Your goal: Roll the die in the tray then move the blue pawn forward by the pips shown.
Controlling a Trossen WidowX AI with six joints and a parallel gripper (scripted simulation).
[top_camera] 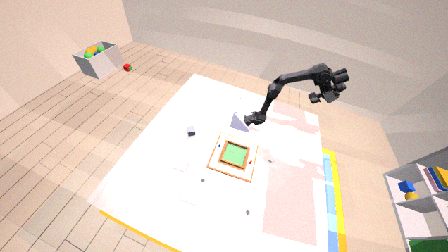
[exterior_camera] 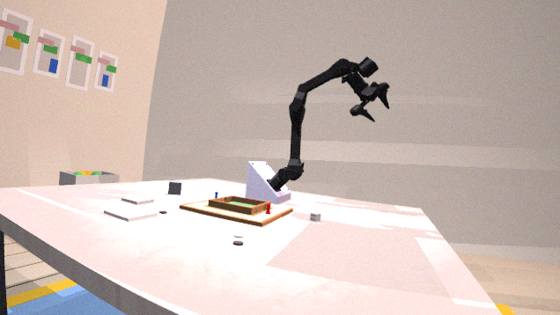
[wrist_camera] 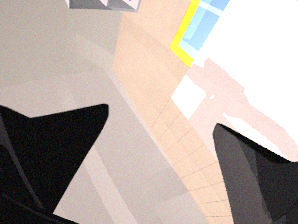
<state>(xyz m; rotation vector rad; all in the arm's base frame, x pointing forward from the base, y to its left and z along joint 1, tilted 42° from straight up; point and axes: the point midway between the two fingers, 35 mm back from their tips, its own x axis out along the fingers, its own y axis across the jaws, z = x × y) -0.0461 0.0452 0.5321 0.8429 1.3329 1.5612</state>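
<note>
— Die first: where is it?

— Small pale grey cube die (exterior_camera: 314, 216) sits on the white desk (exterior_camera: 361, 264), apart from the wooden game board (exterior_camera: 238, 214), out past the corner where the red pawn stands. In the top view it is only a tiny grey speck (top_camera: 270, 161) beside the board's edge. Its pips are too small to read.

— And the tray?

— Brown-walled tray with a green floor (top_camera: 234, 155) sits in the middle of the flat tan board (top_camera: 213, 165).

— The pawns?

— Little blue pawn (top_camera: 219, 145) stands upright on the board's border at one corner of the tray; it shows in the exterior view too (exterior_camera: 216, 194). Little red pawn (top_camera: 250, 162) stands at the opposite corner (exterior_camera: 268, 208).

— What about the arm?

— Black jointed arm (exterior_camera: 294, 132) rises from its pale wedge-shaped mount (exterior_camera: 260, 182) behind the board and bends out high, away from the board. The pincer (exterior_camera: 375, 106) hangs well above the desk and off to the side, nowhere near the die. From above it sits past the desk's far edge (top_camera: 322, 97).

— Is it gripping anything?

— No. Its dark fingers stand spread nearly as wide as they go, with only floor, wall and a corner of the desk showing between them in the wrist view.
</note>
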